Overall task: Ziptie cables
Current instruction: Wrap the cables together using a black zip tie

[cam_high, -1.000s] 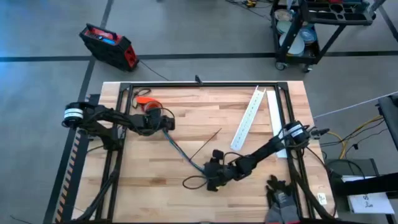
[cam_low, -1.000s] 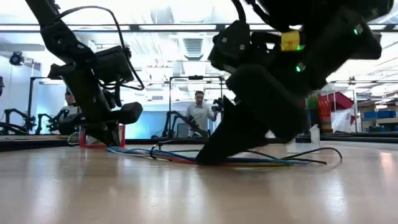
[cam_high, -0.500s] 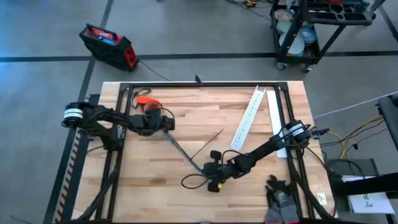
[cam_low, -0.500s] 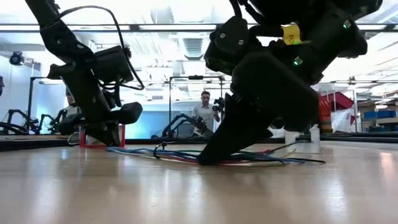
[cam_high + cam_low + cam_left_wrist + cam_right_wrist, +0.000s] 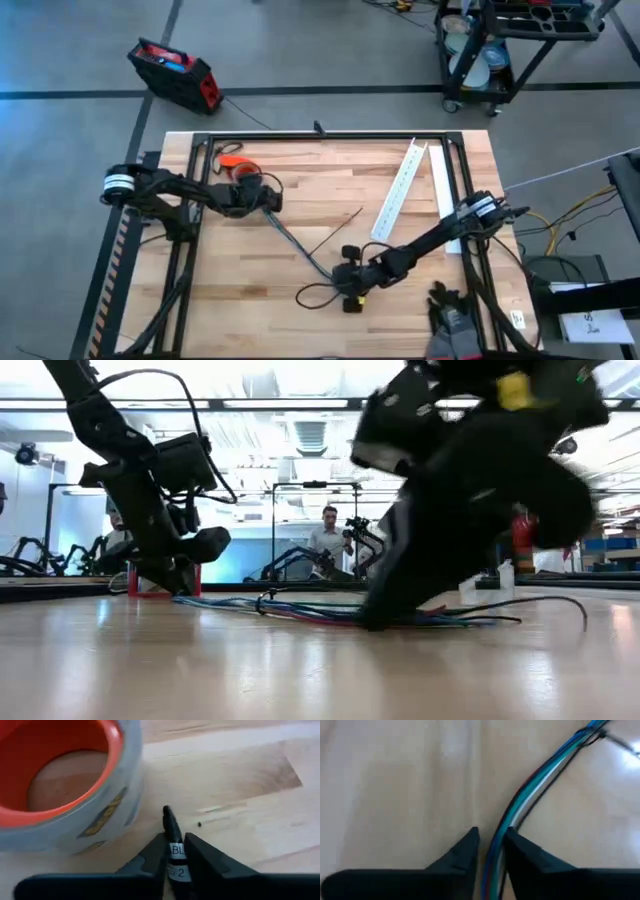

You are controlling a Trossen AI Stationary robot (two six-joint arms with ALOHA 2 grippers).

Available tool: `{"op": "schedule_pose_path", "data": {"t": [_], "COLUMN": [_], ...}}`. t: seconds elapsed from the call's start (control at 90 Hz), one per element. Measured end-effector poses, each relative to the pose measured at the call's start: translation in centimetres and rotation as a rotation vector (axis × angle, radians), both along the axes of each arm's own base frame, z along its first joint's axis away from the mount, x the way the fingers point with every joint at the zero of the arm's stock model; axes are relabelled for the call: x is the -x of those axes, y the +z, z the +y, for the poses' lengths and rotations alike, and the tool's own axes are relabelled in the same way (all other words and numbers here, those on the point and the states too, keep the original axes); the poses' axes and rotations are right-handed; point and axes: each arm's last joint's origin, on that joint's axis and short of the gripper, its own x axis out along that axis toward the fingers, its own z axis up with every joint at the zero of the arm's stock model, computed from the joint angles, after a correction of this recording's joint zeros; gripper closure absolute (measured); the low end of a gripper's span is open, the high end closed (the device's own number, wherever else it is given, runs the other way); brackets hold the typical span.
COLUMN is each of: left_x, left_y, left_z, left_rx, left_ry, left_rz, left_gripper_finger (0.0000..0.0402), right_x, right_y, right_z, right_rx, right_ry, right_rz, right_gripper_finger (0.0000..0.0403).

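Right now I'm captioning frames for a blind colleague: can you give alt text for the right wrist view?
The right gripper is closed on the cables, a bundle of blue, teal, white and dark wires running between its two dark fingers and curving away across the pale wooden table.
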Motion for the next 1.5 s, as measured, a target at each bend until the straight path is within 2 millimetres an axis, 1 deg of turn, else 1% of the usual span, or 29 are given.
{"op": "schedule_pose_path", "data": {"t": [0.144,0.222,0.289,0.356,0.411,0.489,0.578,0.656,0.733,0.833,0.911,1.0,1.067,1.178,1.3,1.378,1.5], "left_x": [-0.2,-0.4,-0.7,-0.9,-0.8,-0.8,-0.6,-0.6,-0.9,-1.5,-1.6,-1.7,-1.7,-2.0,-2.6,-2.9,-3.2], "left_y": [0.8,1.5,2.7,3.9,4.6,5.9,7.1,7.7,8.0,7.8,7.4,6.6,5.9,4.6,3.0,1.9,0.3], "left_z": [-0.2,-0.5,-0.6,-0.6,-0.6,-0.7,-1.0,-2.0,-3.7,-6.5,-8.9,-11.5,-13.5,-16.2,-18.3,-19.0,-19.9], "left_rx": [-0.014,-0.014,-0.037,-0.081,-0.107,-0.142,-0.181,-0.196,-0.204,-0.238,-0.275,-0.311,-0.331,-0.345,-0.342,-0.342,-0.338], "left_ry": [-0.077,-0.190,-0.258,-0.290,-0.316,-0.347,-0.372,-0.416,-0.491,-0.581,-0.611,-0.651,-0.681,-0.728,-0.765,-0.772,-0.790], "left_rz": [-0.001,0.010,-0.011,-0.040,-0.043,-0.073,-0.115,-0.152,-0.202,-0.233,-0.239,-0.249,-0.264,-0.314,-0.372,-0.391,-0.400], "left_gripper_finger": [0.0283,0.0269,0.0262,0.0258,0.0257,0.0260,0.0266,0.0273,0.0281,0.0291,0.0298,0.0304,0.0308,0.0314,0.0322,0.0325,0.0327], "right_x": [0.4,0.4,0.4,0.0,-0.3,-0.9,-1.8,-2.8,-3.7,-4.6,-5.2,-5.2,-5.6,-5.7,-6.0,-6.3,-6.5], "right_y": [2.2,3.1,3.8,4.7,5.1,5.4,5.2,5.0,4.7,4.5,4.3,3.6,3.2,2.2,1.4,1.4,0.6], "right_z": [-0.1,-0.2,-0.4,-0.7,-1.4,-2.3,-3.7,-5.3,-6.9,-8.5,-9.6,-10.9,-11.4,-11.8,-12.1,-12.0,-12.2], "right_rx": [0.002,0.033,0.066,0.080,0.105,0.151,0.195,0.197,0.165,0.157,0.175,0.144,0.105,0.111,0.134,0.137,0.137], "right_ry": [0.046,0.083,0.120,0.146,0.160,0.184,0.200,0.216,0.252,0.300,0.321,0.360,0.392,0.415,0.440,0.447,0.454], "right_rz": [-0.015,-0.045,-0.070,-0.119,-0.135,-0.175,-0.184,-0.175,-0.160,-0.146,-0.145,-0.116,-0.126,-0.106,-0.088,-0.102,-0.081], "right_gripper_finger": [0.0247,0.0229,0.0221,0.0218,0.0218,0.0221,0.0227,0.0232,0.0236,0.0241,0.0245,0.0250,0.0254,0.0264,0.0278,0.0290,0.0311]}}
